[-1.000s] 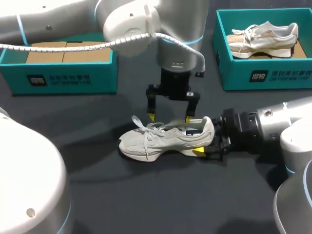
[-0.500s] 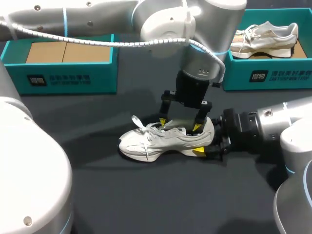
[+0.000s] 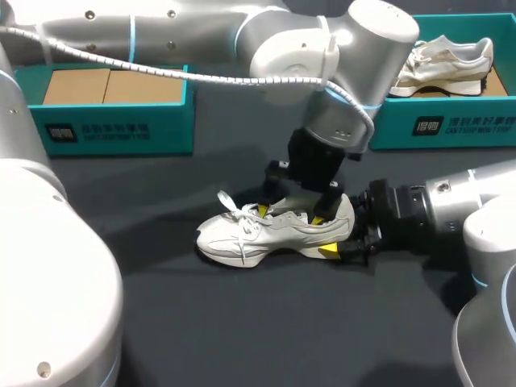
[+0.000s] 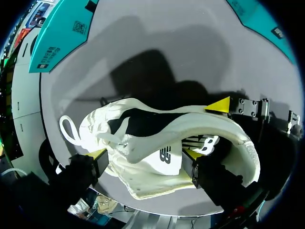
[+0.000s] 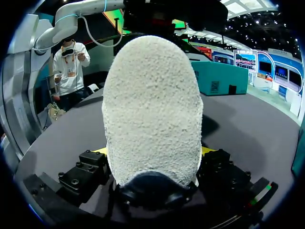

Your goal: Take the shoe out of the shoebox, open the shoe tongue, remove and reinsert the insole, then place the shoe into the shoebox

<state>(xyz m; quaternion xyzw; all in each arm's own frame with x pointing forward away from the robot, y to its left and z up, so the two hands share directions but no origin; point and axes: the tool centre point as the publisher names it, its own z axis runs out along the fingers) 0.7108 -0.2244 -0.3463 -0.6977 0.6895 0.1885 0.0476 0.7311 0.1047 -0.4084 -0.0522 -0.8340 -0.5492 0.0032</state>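
The dark table [image 3: 242,322] carries two teal boxes at its far side: the left shoebox [image 3: 113,129], showing a cardboard floor, and the right shoebox [image 3: 451,125], with a second shoe [image 3: 447,58] lying in it. My left arm [image 3: 201,32] comes in from the far left and crosses past the middle, while my right arm [image 3: 451,201] lies low over the table from the right. The pale shoe [image 3: 266,234] stands upright on its sole on the open table, out of both boxes and nearer to me, with its toe to my left and its heel to my right. The right gripper [image 5: 152,157] is clamped on the heel, one finger on each side. The left gripper [image 3: 290,215] hangs over the shoe's mouth with its jaws spread wide, gripping nothing, one yellow tip by the laces and the other at the collar
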